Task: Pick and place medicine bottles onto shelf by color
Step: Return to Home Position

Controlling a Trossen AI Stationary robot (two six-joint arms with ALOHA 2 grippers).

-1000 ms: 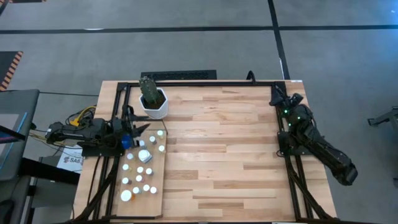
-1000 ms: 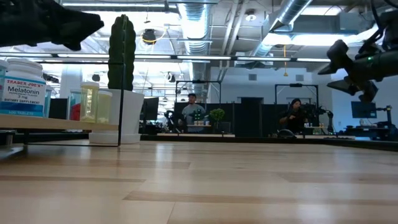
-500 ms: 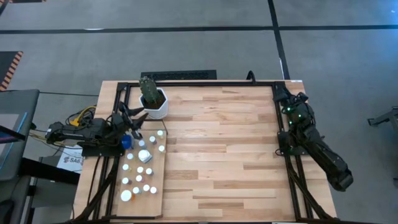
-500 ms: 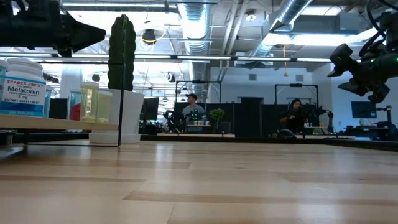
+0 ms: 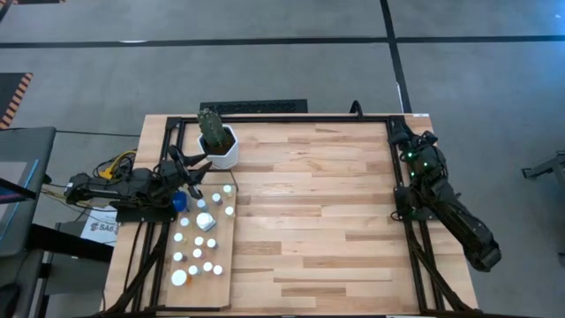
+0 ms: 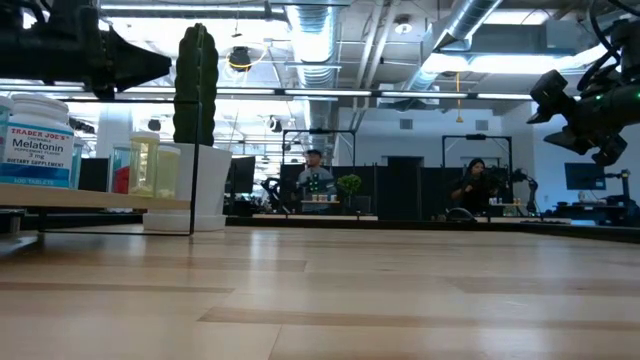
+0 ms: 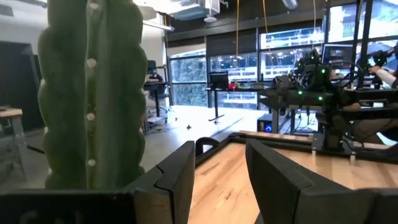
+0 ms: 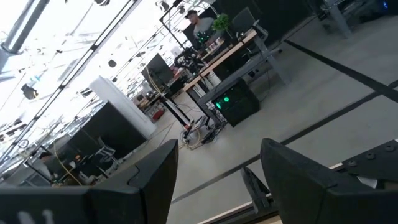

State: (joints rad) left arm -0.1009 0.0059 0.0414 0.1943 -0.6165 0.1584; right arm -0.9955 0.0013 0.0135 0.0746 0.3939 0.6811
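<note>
Several medicine bottles (image 5: 199, 240) with white caps stand upright on the pale shelf (image 5: 222, 281) at the table's left. In the low view a white labelled bottle (image 6: 37, 140) and a yellow one (image 6: 145, 165) show on it. A blue bottle (image 5: 179, 202) sits at the shelf's left edge, under my left arm. My left gripper (image 5: 199, 168) hovers open above the shelf's far end and points at the cactus (image 7: 90, 93); nothing is between its fingers (image 7: 180, 177). My right gripper (image 5: 395, 132) waits open at the table's far right corner, raised.
A white pot (image 5: 220, 152) with the tall green cactus (image 6: 195, 85) stands just beyond the shelf's far end. Black frame rails (image 5: 300, 117) run along the far, left and right edges. Bare tabletop (image 5: 309, 212) lies between shelf and right arm. People sit at desks in the room behind.
My left gripper has turned in place, its fingers swinging from the table's right side toward the far edge and the cactus pot. My right arm has swung a little, its gripper shifting toward the far edge, then stopped. Both grippers stay as wide as before.
</note>
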